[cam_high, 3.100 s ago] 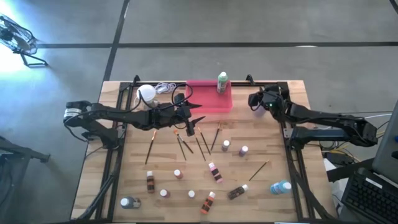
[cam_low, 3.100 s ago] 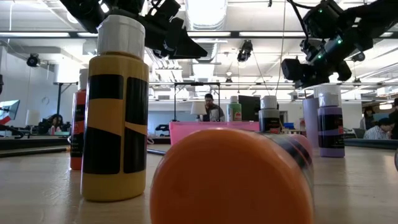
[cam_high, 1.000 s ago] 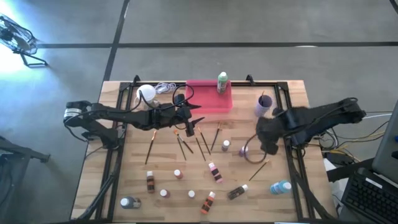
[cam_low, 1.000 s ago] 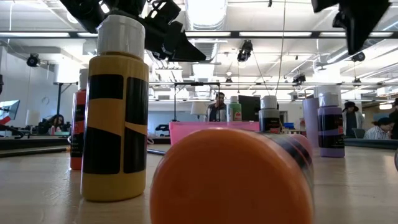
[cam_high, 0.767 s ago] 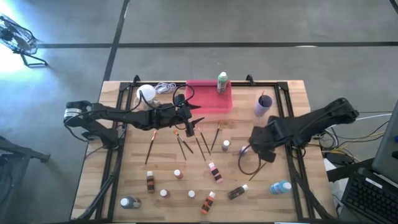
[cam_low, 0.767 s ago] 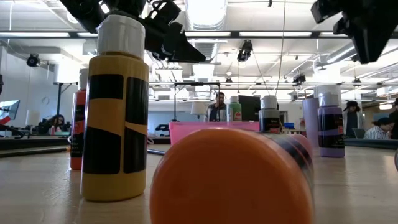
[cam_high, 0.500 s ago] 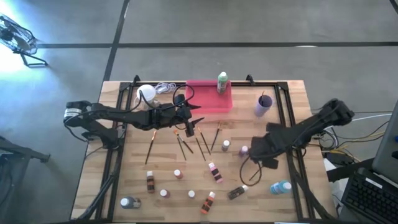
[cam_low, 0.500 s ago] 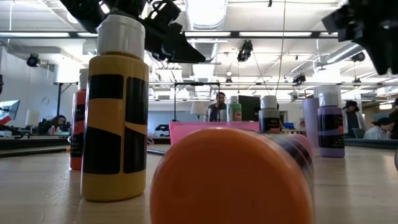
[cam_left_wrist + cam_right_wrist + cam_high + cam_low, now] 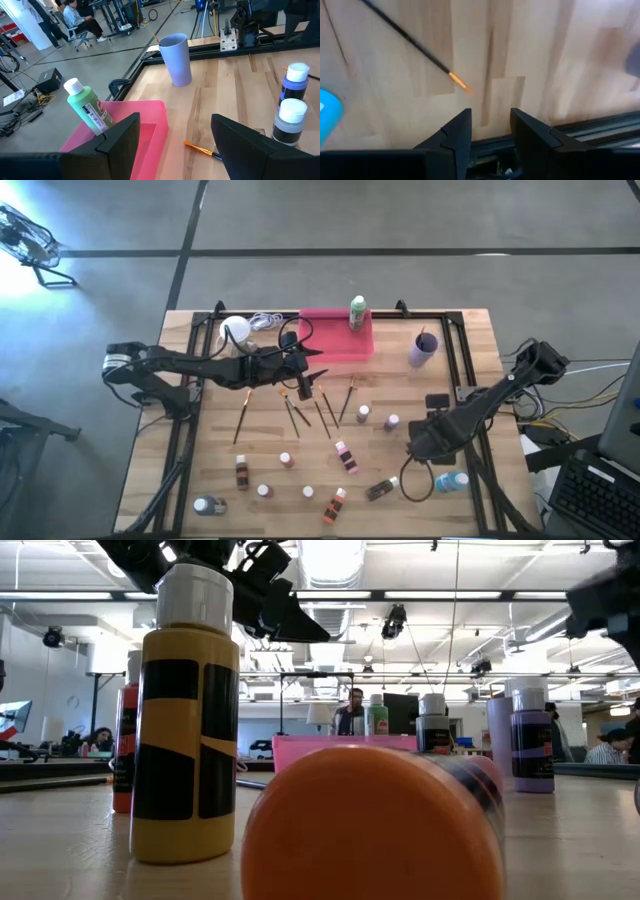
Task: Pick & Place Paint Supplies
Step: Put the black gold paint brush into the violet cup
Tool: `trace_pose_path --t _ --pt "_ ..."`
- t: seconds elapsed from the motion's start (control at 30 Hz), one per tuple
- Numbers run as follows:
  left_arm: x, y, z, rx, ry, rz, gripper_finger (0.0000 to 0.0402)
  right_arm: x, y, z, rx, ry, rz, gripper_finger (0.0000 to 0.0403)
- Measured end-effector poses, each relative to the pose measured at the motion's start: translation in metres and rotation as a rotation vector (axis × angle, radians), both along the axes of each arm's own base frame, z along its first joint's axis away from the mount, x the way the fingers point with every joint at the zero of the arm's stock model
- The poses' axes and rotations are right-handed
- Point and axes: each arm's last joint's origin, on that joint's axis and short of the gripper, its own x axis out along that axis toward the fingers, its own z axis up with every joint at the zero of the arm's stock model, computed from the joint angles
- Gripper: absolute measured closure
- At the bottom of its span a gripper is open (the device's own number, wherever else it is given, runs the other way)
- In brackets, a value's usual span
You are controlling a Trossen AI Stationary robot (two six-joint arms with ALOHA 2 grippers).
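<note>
A lone brush [image 9: 415, 42] with an orange tip lay on the bare wood, seen in the right wrist view, just ahead of the right gripper [image 9: 490, 131], whose fingers stood slightly apart around nothing. From above, that gripper [image 9: 428, 442] hung over the table's right side near a blue bottle [image 9: 452, 480]. The left gripper [image 9: 175, 145], spread and empty, waited by the pink tray [image 9: 152, 125], where a green bottle [image 9: 89, 107] stood.
</note>
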Motion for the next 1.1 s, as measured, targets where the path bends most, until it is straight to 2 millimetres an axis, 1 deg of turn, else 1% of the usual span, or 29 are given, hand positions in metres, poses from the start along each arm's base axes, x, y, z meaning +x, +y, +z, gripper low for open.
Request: trace_pose_path --t 0.1,0.27,0.43,0.73,0.9,1.1 --pt "0.0 0.0 -0.002 -0.002 0.021 -0.001 0.0151 -0.003 0.0 -0.013 0.053 0.015 0.025 0.026" --pt "-0.001 0.001 -0.003 -0.002 0.028 -0.001 0.0151 -0.009 -0.003 -0.035 0.085 0.031 0.057 0.0255" --pt "-0.001 0.004 -0.003 -0.003 0.027 0.008 0.0151 -0.013 -0.006 -0.049 0.092 0.02 0.059 0.0268" --pt "-0.001 0.004 -0.003 -0.006 0.026 0.011 0.0151 -0.02 -0.009 -0.071 0.16 0.006 0.052 0.0287" --pt "-0.001 0.004 -0.003 -0.009 0.026 0.011 0.0151 -0.025 -0.012 -0.077 0.157 0.014 0.045 0.0279" --pt "-0.001 0.004 -0.003 -0.009 0.026 0.012 0.0151 -0.025 -0.014 -0.079 0.129 0.001 0.049 0.0271"
